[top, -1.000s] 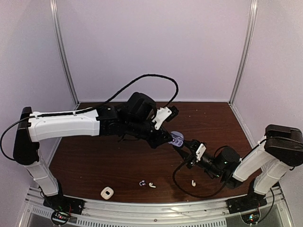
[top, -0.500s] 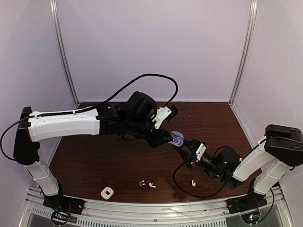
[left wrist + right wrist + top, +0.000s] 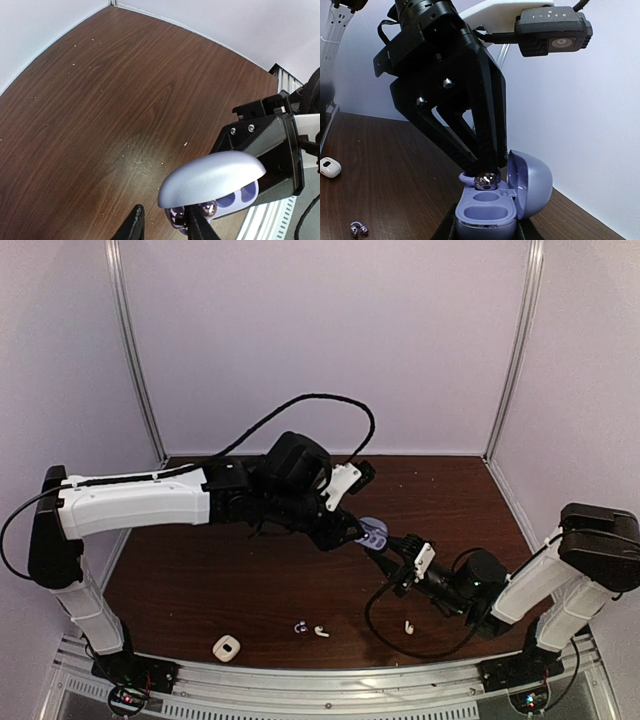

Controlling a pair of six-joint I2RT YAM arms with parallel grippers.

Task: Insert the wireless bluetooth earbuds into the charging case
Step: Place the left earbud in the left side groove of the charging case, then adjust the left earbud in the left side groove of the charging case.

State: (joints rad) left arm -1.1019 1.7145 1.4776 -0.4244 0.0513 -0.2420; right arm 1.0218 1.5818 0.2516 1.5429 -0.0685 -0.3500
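Lower centre, the right gripper [image 3: 485,232] clamps the open purple case [image 3: 487,212]; above it the left gripper [image 3: 483,169], fingers slightly apart, straddles a purple earbud [image 3: 484,180] at the case's rear rim. Lettering on the camera [image 3: 552,30], upper right, is unreadable

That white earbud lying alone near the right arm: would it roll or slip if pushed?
The white earbud looks tiny and rounded, so it could slip from a pinch. Its short stem would likely stop it rolling far, though a nudge might spin it. It seems very light, so it may skid across the smooth table.
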